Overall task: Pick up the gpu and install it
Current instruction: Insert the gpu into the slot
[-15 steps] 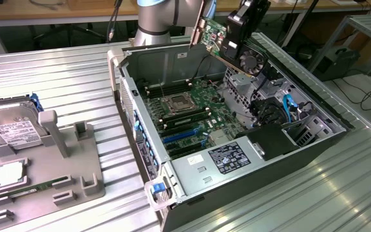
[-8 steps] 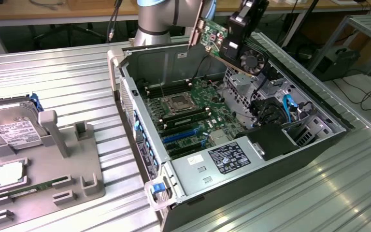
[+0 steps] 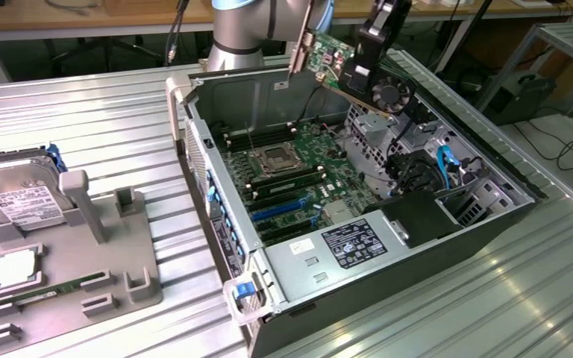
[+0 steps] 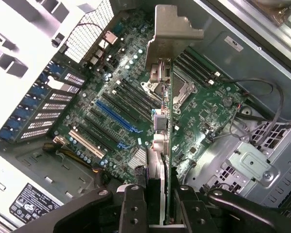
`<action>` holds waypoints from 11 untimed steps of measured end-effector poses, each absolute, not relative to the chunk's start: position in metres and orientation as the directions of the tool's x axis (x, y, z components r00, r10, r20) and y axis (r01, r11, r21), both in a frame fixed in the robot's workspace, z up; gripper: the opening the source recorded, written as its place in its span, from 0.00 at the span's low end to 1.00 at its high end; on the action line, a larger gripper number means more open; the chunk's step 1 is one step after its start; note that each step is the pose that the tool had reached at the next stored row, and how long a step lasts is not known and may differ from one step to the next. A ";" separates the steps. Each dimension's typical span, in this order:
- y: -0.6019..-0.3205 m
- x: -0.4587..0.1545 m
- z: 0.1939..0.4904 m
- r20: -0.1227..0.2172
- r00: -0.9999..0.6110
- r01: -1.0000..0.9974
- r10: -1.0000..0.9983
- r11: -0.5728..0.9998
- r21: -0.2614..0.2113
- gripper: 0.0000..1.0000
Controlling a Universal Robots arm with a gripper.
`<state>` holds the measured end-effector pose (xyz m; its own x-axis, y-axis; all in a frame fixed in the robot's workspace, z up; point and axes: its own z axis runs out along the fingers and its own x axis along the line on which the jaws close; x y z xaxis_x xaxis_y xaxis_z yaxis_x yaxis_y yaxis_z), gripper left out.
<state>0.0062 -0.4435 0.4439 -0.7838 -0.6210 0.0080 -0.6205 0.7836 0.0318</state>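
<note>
**Exterior view.** An open computer case (image 3: 266, 97) lies on its side on the ribbed metal tabletop (image 3: 98, 127). Inside it I see a green motherboard (image 3: 297, 175), a grey labelled power supply (image 3: 351, 242) and blue cables (image 3: 446, 164). A grey moulded fixture (image 3: 117, 253) sits toward the tabletop's edge at the exterior view's left. Its separate pockets hold a silver hard drive (image 3: 18, 201), a square processor (image 3: 13, 268) and a narrow green memory stick (image 3: 57, 287). The hand (image 3: 354, 67) hangs above the case's far wall, clamped on the gpu (image 3: 324, 54). The card is in the air, on edge, with its silver bracket (image 3: 300, 36) toward the exterior view's left.

**Wrist view.** The jaws are narrowed onto the thin board, one finger (image 4: 131, 206) on each face. I see the card edge-on. Its long axis runs straight away from the hand, with the flat metal bracket at the far end. It is clear of the board below, where a long blue slot (image 4: 114, 114) lies among black ones.
</note>
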 end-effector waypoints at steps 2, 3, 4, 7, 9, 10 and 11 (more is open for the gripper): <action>-0.443 0.006 0.444 0.008 -0.773 -0.634 -0.635 0.772 0.032 0.27; -0.443 0.006 0.444 0.008 -0.767 -0.641 -0.641 0.767 0.032 0.27; -0.443 0.006 0.444 0.008 -0.762 -0.647 -0.648 0.762 0.032 0.27; -0.443 0.006 0.444 0.008 -0.746 -0.665 -0.666 0.746 0.032 0.27; -0.443 0.006 0.444 0.008 -0.735 -0.677 -0.678 0.735 0.032 0.27; -0.443 0.006 0.444 0.008 -0.726 -0.687 -0.687 0.726 0.032 0.27; -0.443 0.006 0.444 0.008 -0.721 -0.692 -0.693 0.721 0.032 0.27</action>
